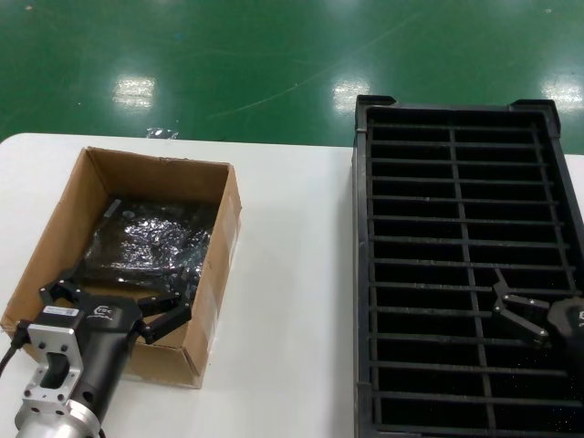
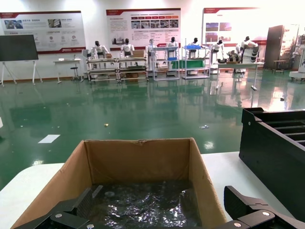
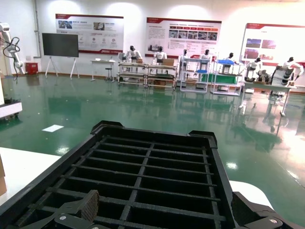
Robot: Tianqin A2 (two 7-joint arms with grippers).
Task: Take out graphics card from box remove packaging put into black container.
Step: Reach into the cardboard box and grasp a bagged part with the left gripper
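one box (image 1: 64,237) on the white tabletop (image 1: 292,274), left side, open top. inside it one shiny bagged dark item, the packaging (image 1: 155,242), lying flat; the graphics card itself can't be made out through the plastic. one black container (image 1: 465,265) at right, ribbed slots. two hands: left hand (image 1: 114,297) at the box's near edge, fingers spread wide, holding nothing. right hand (image 1: 516,315) over the container's near slots, fingers spread, holding nothing.
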